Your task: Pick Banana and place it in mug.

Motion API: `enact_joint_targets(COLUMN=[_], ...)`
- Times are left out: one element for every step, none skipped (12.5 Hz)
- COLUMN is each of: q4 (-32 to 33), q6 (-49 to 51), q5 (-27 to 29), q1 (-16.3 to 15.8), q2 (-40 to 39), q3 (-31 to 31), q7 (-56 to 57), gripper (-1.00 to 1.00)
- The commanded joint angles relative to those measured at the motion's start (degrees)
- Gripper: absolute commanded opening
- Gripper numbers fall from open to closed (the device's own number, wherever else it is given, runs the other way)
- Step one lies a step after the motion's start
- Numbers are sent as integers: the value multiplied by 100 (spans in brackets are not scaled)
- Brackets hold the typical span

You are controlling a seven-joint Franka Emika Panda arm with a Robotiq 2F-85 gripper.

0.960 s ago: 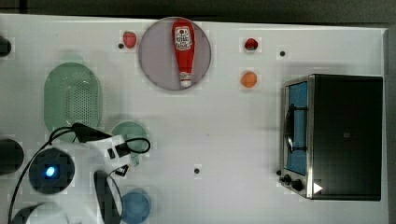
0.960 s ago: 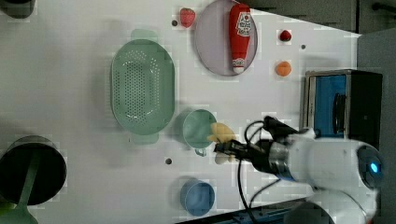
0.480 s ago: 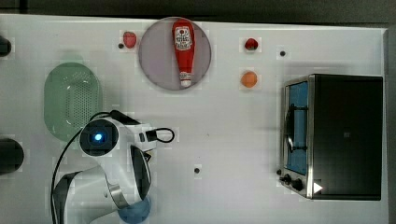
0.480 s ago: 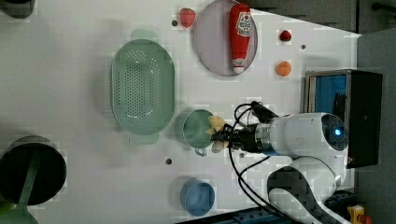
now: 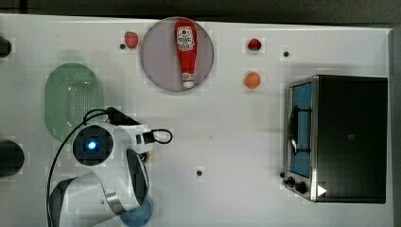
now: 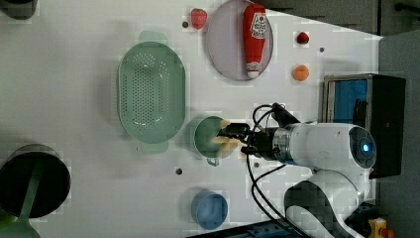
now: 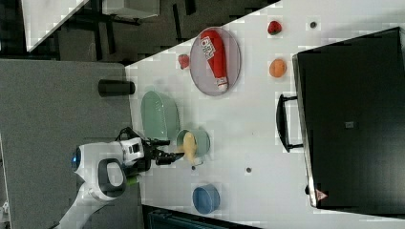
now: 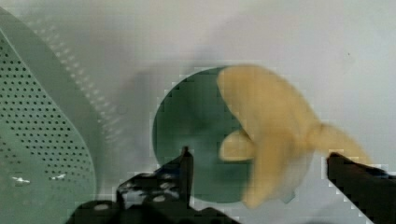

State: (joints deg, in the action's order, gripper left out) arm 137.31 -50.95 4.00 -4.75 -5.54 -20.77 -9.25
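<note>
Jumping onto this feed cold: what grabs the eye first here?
The white arm's gripper stands open at the green mug, with the yellow banana lying across the mug's rim, just beside the green colander. Next, the red ketchup bottle on the round plate near the top view's upper edge. Then the big black toaster oven at the top view's right.

From my console, the arm's white body (image 5: 101, 161) covers the mug in the top view; the banana (image 8: 268, 126) blurs in the wrist view, the colander (image 8: 32, 140) cropped.
</note>
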Motion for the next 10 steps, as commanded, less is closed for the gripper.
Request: enact_joint_targets(q4=[-338, -514, -690, -916, -1183, -1450, -1735, -2017, -2282, -2549], q6=[-37, 313, 795, 1258, 1720, 2173, 2624, 3050, 3445, 3744], q5=[25, 24, 18, 17, 14, -6, -29, -122, -302, -439], q1=[73, 105, 120, 135, 149, 166, 180, 194, 211, 220], q2=[273, 496, 697, 902, 1089, 1247, 1378, 1470, 1542, 1584], q3=[132, 302, 475, 661, 858, 1053, 1250, 1452, 1650, 1828], q7=[-254, -237, -180, -97, -91, -91, -71, -64, -50, -50], gripper=[100, 100, 100, 100, 100, 100, 100, 100, 100, 100])
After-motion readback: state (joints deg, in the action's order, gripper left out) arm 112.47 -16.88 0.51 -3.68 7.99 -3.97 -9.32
